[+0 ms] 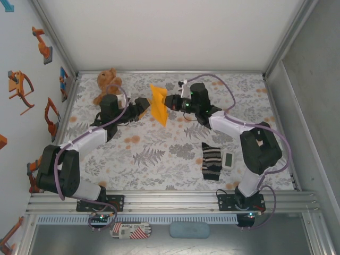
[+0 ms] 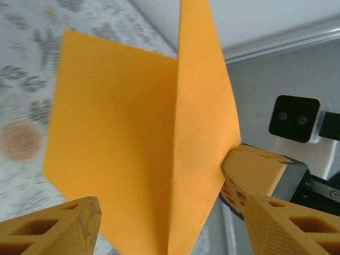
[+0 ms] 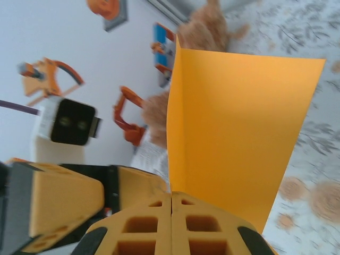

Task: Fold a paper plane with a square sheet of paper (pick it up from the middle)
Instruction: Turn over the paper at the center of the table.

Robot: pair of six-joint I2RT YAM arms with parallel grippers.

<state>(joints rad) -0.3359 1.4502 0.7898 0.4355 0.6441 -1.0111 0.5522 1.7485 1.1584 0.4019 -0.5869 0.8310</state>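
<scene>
Starting far left: got a pale side wall [image 1: 21, 53] dotted with orange robot-arm cutouts [image 1: 20, 87]. Next, a tabletop [image 1: 159, 164] covered in a grey-leaf, orange-flower print, boxed in by a metal frame [image 1: 159, 197].

Seeing a brown teddy bear [image 1: 108, 85] behind and left of the left end effector [image 1: 143, 109], up by the back edge. Got that end effector spread wide, with the lower part of the square sheet of paper [image 1: 158, 103] sitting in the gap. Can't tell about contact.

Found the sheet raised off the tabletop between both end effectors, creased down the middle, two panels angled apart. Got the right end effector [image 1: 169, 102] clamped on the sheet's edge from the other side, fingers pressed flat together.

Down toward the bases and right of that one, well apart: a black-and-white striped sock [image 1: 211, 161] lying flat, just beside a small white device [image 1: 228, 160].

Ending with a grey wall [image 1: 313, 79] on the right and a white back panel [image 1: 170, 32].
</scene>
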